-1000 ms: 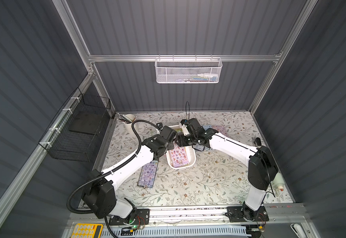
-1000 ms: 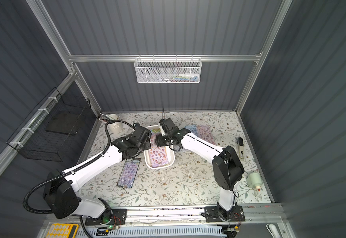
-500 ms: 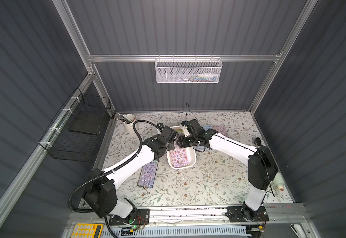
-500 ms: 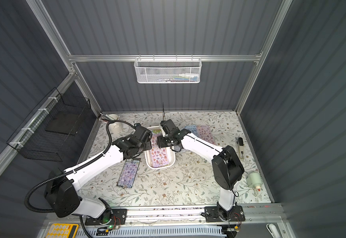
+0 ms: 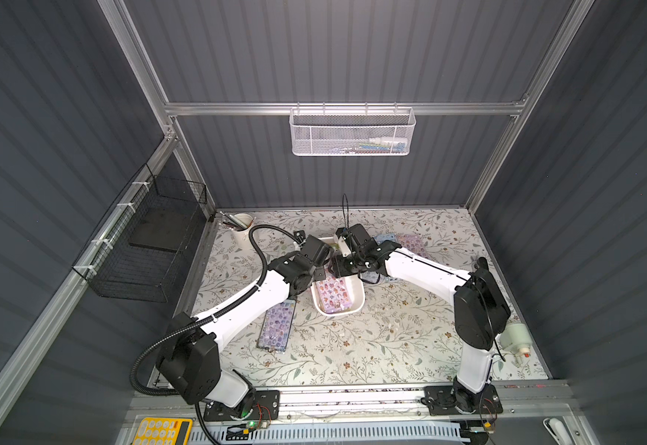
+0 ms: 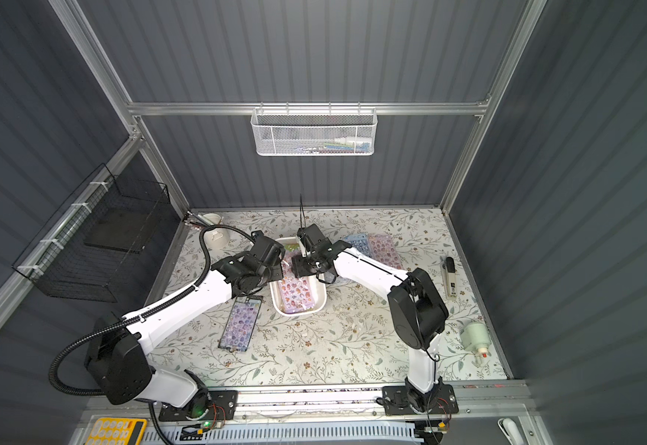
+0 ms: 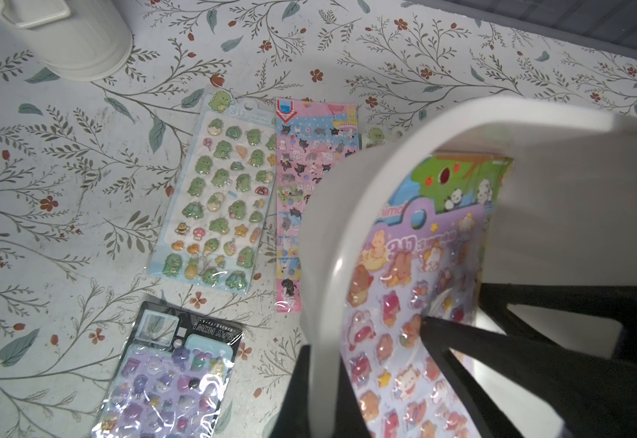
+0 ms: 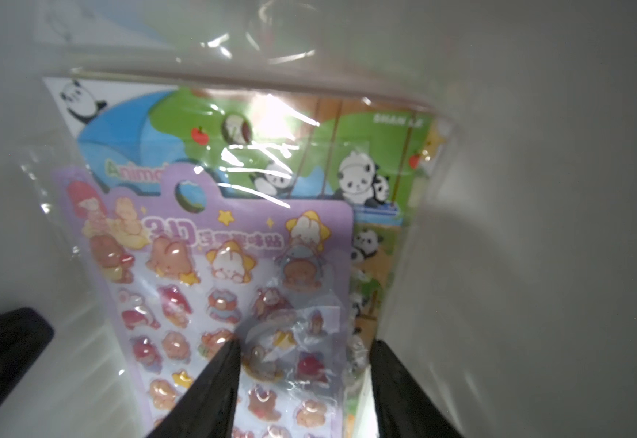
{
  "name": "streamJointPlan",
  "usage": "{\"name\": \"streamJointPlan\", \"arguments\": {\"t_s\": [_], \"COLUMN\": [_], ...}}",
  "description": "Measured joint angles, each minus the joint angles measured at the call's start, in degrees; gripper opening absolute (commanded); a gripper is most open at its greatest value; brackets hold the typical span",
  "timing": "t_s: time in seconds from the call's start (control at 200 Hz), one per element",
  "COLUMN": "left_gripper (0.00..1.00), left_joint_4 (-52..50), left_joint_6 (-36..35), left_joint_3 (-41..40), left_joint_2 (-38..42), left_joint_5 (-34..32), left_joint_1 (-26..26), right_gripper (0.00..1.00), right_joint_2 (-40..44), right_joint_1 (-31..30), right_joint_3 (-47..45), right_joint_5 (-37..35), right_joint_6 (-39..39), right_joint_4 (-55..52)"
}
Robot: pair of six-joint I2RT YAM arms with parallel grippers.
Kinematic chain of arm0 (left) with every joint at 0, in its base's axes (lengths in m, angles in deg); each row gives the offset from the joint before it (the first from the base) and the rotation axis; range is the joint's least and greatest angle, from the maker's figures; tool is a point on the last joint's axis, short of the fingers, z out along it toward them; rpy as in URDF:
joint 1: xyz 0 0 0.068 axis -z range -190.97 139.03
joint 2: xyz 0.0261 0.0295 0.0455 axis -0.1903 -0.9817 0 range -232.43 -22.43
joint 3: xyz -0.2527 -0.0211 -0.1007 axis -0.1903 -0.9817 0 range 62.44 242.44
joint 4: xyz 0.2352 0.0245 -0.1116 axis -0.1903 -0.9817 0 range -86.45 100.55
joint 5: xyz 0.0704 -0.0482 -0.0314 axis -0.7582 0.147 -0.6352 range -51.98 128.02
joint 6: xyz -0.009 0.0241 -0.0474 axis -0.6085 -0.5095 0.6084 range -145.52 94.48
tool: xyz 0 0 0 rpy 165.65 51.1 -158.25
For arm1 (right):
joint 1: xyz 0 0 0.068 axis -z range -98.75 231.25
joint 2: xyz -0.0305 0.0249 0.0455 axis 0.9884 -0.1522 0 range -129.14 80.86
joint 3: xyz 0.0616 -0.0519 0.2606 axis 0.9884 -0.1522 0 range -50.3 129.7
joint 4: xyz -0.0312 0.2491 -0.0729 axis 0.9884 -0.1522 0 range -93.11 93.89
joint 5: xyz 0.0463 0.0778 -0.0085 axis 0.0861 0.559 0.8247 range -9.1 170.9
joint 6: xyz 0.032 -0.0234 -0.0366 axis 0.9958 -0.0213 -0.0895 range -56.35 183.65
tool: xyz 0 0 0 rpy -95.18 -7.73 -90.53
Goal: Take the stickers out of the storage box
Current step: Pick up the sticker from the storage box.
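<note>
Stickers lie stacked in the storage box at the middle of the counter in both top views. Both arms meet over the box's far end, the left hand at its left wall and the right hand just inside. A purple-black sheet lies on the counter beside the left arm.

From the left wrist, the left hand is clamped on the box's thin white wall, one finger outside and one inside. A purple sheet tops the pile, with a panda sheet beneath it. Outside the box, a green dinosaur sheet and a pink cat sheet lie edge to edge near a white cup.

From the right wrist, the right hand has its fingers apart, low over the purple sheet and not closed on it.
</note>
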Motion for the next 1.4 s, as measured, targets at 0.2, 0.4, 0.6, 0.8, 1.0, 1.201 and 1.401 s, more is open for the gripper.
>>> {"name": "streamJointPlan", "arguments": {"t_s": [0.2, 0.4, 0.6, 0.8, 1.0, 1.201, 1.401], "left_gripper": [0.00, 0.00, 0.00, 0.00, 0.00, 0.00, 0.00], "left_joint_4": [-0.2, 0.2, 0.3, 0.4, 0.1, -0.4, -0.6], "left_joint_6": [0.0, 0.0, 0.0, 0.0, 0.0, -0.1, -0.5], "left_joint_3": [0.0, 0.0, 0.0, 0.0, 0.0, 0.0, 0.0], "left_joint_2": [0.0, -0.9, -1.0, -1.0, -1.1, -1.1, -1.1], "left_joint_5": [0.0, 0.1, 0.3, 0.3, 0.1, 0.0, -0.2], "left_joint_1": [0.0, 0.0, 0.0, 0.0, -0.3, -0.4, -0.7], "right_gripper": [0.58, 0.67, 0.66, 0.59, 0.46, 0.40, 0.34], "right_joint_2": [0.0, 0.0, -0.1, -1.0, -1.8, -2.0, -2.0], "right_joint_1": [0.0, -0.5, -1.4, -2.0, -2.0, -1.7, 0.2], "right_joint_3": [0.0, 0.0, 0.5, 2.1, 2.9, 2.9, 1.8], "right_joint_5": [0.5, -0.2, -2.7, -5.0, -5.5, -4.0, 1.9], "right_joint_6": [0.0, -1.2, -3.0, -4.2, -4.7, -4.1, -2.4], "right_joint_4": [0.1, -0.1, -1.5, -3.1, -3.9, -3.9, -1.4]}}
